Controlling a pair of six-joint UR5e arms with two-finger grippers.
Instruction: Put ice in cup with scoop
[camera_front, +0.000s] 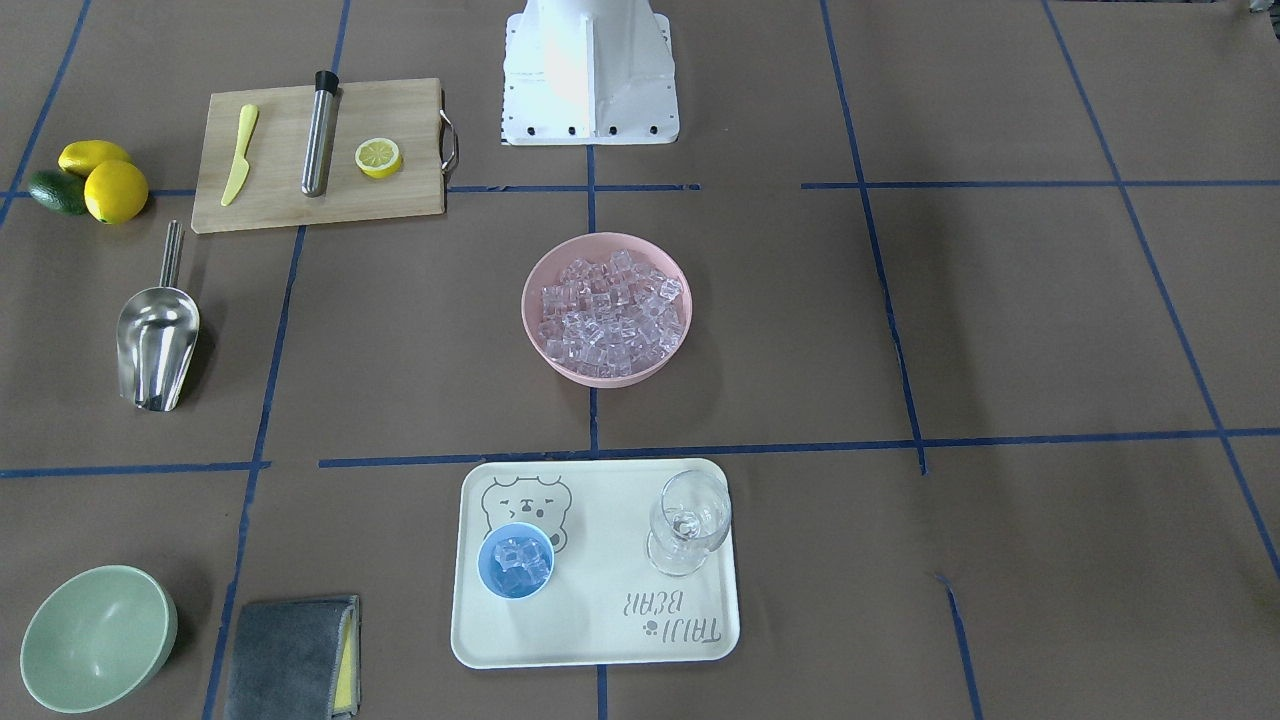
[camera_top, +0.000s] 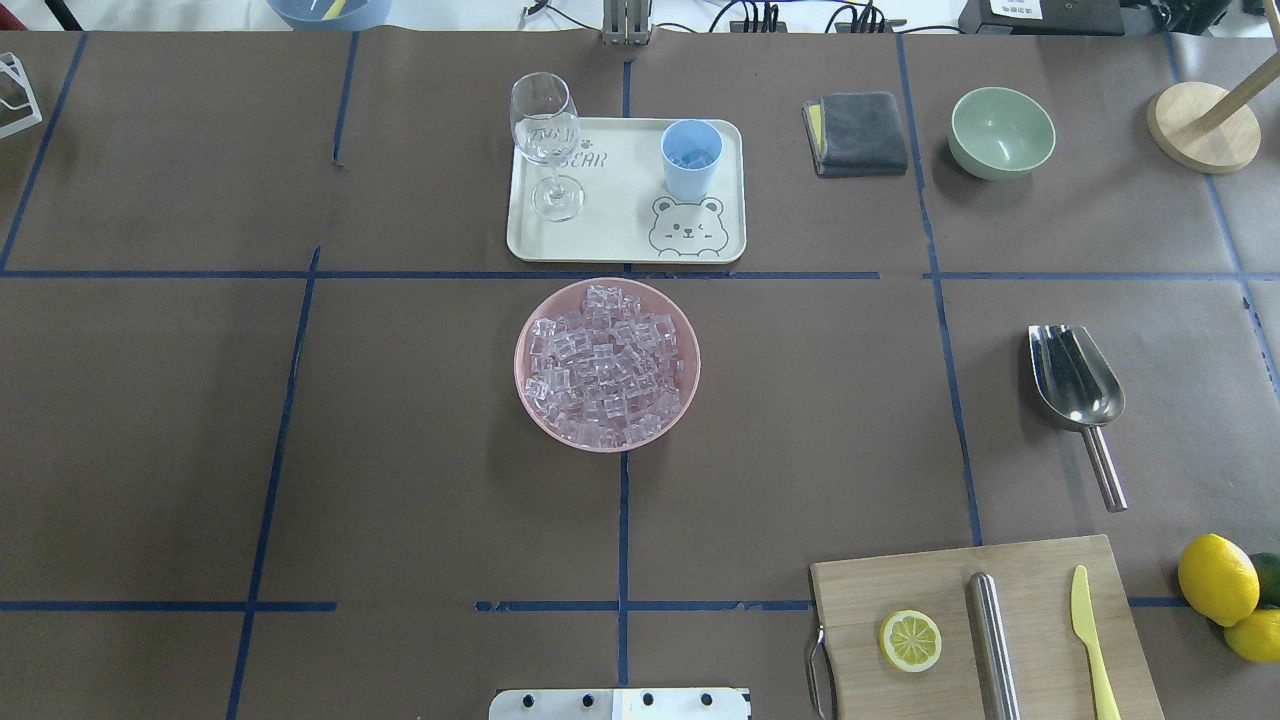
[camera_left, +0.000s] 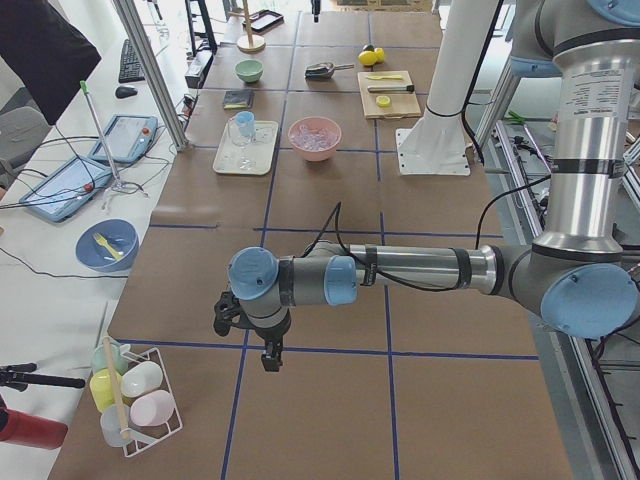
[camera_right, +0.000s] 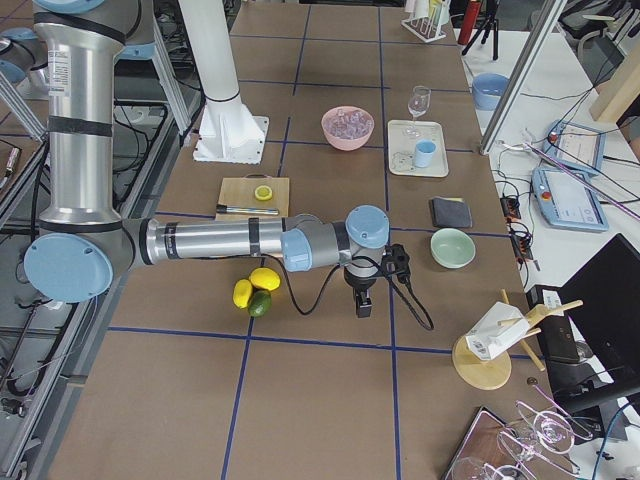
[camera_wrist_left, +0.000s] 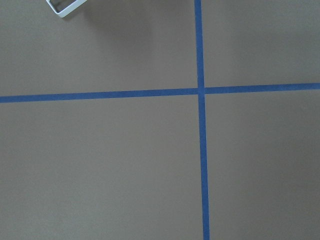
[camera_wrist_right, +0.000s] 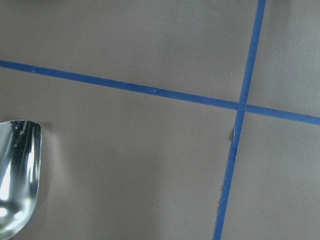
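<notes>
The ice (camera_front: 610, 310) fills a pink bowl (camera_top: 530, 400) at the table's middle. The light-blue cup (camera_front: 515, 562) stands on a cream tray (camera_front: 600, 640) and holds a few cubes; it also shows in the overhead view (camera_top: 690, 158). The silver scoop (camera_top: 1075, 378) lies flat and empty on the robot's right side, and its trough edge shows in the right wrist view (camera_wrist_right: 17, 175). My right gripper (camera_right: 363, 302) hangs over the table near the scoop's place. My left gripper (camera_left: 265, 355) hangs far to the left over bare paper. I cannot tell whether either is open or shut.
A wine glass (camera_front: 688, 525) stands on the tray. A green bowl (camera_top: 1001, 130) and a grey cloth (camera_top: 855, 133) lie beyond the scoop. A cutting board (camera_top: 1040, 580) holds a lemon half, a steel cylinder and a yellow knife. Lemons (camera_top: 1217, 578) lie beside it.
</notes>
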